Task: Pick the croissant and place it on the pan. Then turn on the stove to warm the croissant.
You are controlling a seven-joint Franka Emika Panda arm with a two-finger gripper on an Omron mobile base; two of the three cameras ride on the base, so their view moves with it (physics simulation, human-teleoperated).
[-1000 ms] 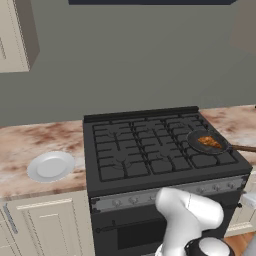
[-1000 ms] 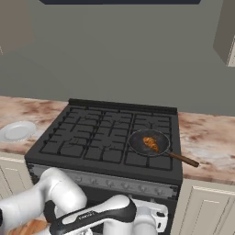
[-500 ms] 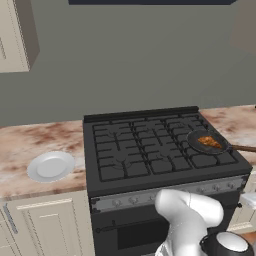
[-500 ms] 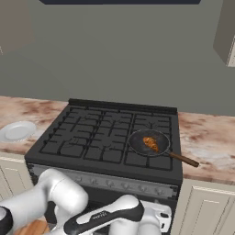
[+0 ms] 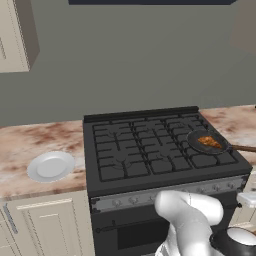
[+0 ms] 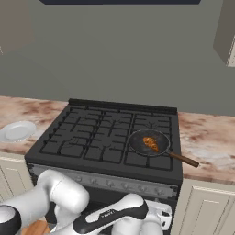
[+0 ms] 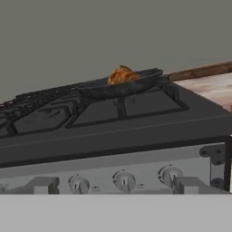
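Facing the grey knob strip [image 7: 122,179] along the front of the large black gas stove [image 5: 150,150], low in the hand view, with three round grey knobs [image 7: 124,180] lined up across the bottom of that frame. Two-finger gripper [image 7: 113,189] released, jaws spread wide and empty, grey fingertips [image 7: 43,185] rising at lower left and lower right either side of the knob row. Small golden-brown croissant [image 6: 150,143] already lying inside the small round dark frying pan [image 6: 149,141], right of centre in the right base view, on the front right grate; long thin brown handle [image 6: 183,159] pointing off toward the marbled counter [image 6: 209,142] at the right edge. Round white plate [image 5: 51,166] bare at mid-left of the left base view.

Placing step judged done; knob step in hand. Best to pick the knob serving the burner under the pan, probably the rightmost of the three, though labels too small to read. Centre that knob between the fingertips, advance straight in, squeeze squarely on its rim, then rotate about its axis without dragging sideways. Off-centre approach risks slipping off or nudging the neighbouring knob.
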